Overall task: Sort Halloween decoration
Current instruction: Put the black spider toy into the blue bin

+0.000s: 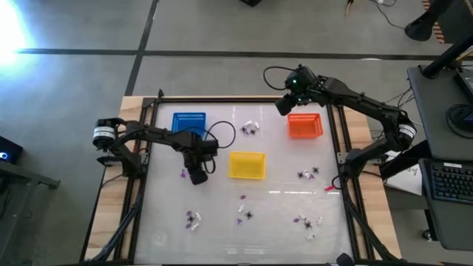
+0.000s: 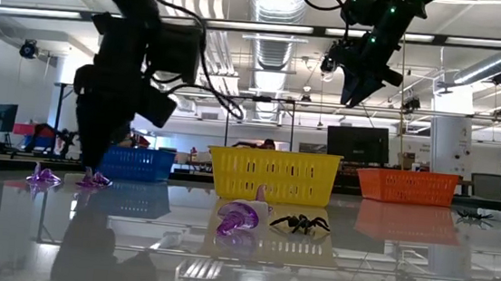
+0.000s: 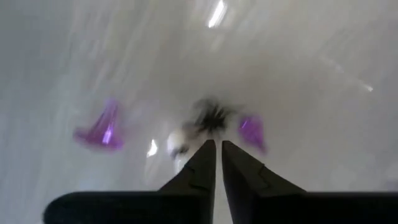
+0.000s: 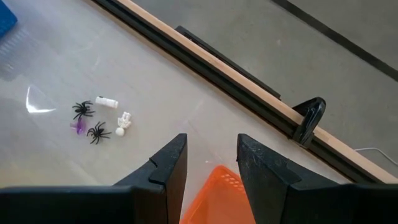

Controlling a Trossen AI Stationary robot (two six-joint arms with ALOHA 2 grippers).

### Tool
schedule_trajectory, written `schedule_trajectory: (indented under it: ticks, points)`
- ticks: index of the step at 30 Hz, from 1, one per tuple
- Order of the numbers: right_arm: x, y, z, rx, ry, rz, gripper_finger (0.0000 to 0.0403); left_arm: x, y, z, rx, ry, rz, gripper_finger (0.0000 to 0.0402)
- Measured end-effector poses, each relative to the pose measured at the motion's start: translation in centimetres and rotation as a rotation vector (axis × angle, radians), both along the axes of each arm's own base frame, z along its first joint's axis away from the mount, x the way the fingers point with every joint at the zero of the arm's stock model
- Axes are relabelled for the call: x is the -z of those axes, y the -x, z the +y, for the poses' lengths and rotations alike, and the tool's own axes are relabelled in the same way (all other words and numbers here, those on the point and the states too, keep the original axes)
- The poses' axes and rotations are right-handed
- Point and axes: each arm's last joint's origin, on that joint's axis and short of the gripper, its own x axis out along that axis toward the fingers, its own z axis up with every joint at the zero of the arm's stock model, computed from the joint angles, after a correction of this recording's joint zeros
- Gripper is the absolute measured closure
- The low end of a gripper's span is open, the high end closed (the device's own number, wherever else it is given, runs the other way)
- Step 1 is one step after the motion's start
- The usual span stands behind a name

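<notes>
My left gripper [image 1: 196,176] points down at the table in front of the blue basket [image 1: 189,123] and left of the yellow basket [image 1: 247,165], its fingers shut to a slit [image 3: 217,147]. Just past its tips lies a blurred clump of Halloween decoration: a black spider [image 3: 211,116], a white piece [image 3: 177,143] and a purple piece [image 3: 252,132]. A purple hat [image 3: 102,129] lies apart from these. My right gripper [image 4: 211,155] hangs open and empty, high over the orange basket [image 1: 305,125]. My left gripper's fingertips [image 3: 208,146] stand right at the black spider, coming from above. The picture is blurred there, and I cannot tell whether they touch it.
More trinkets lie in small clusters: near the far edge [image 1: 249,129], right of the yellow basket [image 1: 307,174], and along the near side [image 1: 194,219], [image 1: 244,214], [image 1: 307,222]. A black frame rail [image 1: 341,148] borders the table.
</notes>
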Motion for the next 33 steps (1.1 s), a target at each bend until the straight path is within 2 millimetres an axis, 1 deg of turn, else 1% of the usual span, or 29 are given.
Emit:
schedule_trajectory:
  ticks: [4, 10, 13, 16, 22, 27, 31, 33]
  points:
    - [0.0, 0.0, 0.0, -0.001, 0.002, -0.002, 0.0271, 0.1, 0.1, 0.0, 0.001, -0.001, 0.003, 0.0347]
    - [0.0, 0.0, 0.0, -0.001, 0.002, -0.002, 0.0271, -0.2, -0.7, 0.1, 0.004, -0.016, -0.070, 0.0288]
    - [0.0, 0.0, 0.0, -0.001, 0.002, -0.002, 0.0271, -0.2, -0.8, 0.1, 0.013, -0.024, -0.078, 0.0265]
    - [0.0, 0.0, 0.0, -0.001, 0.002, -0.001, 0.0271, -0.1, -0.7, 0.1, 0.020, -0.024, -0.077, 0.0250]
    - [0.0, 0.0, 0.0, -0.001, 0.002, -0.001, 0.0271, 0.9, -1.1, 0.2, 0.041, -0.046, -0.098, 0.0242]
    - [0.0, 0.0, 0.0, -0.001, 0.001, -0.001, 0.0271, 1.9, -1.3, 0.3, 0.033, -0.045, -0.057, 0.0243]
    - [0.0, 0.0, 0.0, 0.000, 0.001, -0.001, 0.0271, 2.4, -1.4, 0.3, 0.029, -0.042, -0.031, 0.0251]
    - [0.0, 0.0, 0.0, 0.000, 0.001, -0.001, 0.0271, 2.5, -1.4, 0.3, 0.038, -0.043, -0.028, 0.0263]
